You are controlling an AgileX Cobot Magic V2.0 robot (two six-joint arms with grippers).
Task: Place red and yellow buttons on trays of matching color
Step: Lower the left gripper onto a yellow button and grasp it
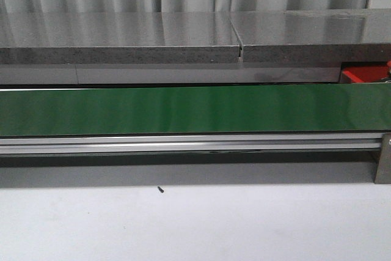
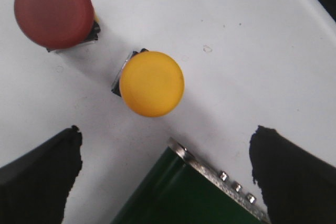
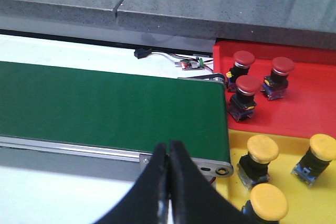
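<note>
On the white table a loose red button (image 2: 52,10) and a yellow button (image 2: 152,83) stand side by side. My left gripper (image 2: 167,132) hangs open above the table just short of them, holding nothing, over the belt's corner. The red tray (image 3: 310,114) holds three red buttons (image 3: 248,85). The yellow tray (image 3: 289,153) beside it holds three yellow buttons (image 3: 262,148). My right gripper (image 3: 168,145) is shut with nothing in it, above the belt's near rail by the yellow tray. In the front view only a corner of the red tray (image 1: 360,74) shows, and neither gripper does.
The long green belt (image 1: 183,109) runs across the table on a metal frame (image 1: 183,145); both trays sit at its right end (image 3: 210,124). A grey stone ledge (image 1: 183,41) rises behind. A small circuit board with wires (image 3: 191,65) lies near the red tray. A tiny black screw (image 1: 160,189) lies on the table.
</note>
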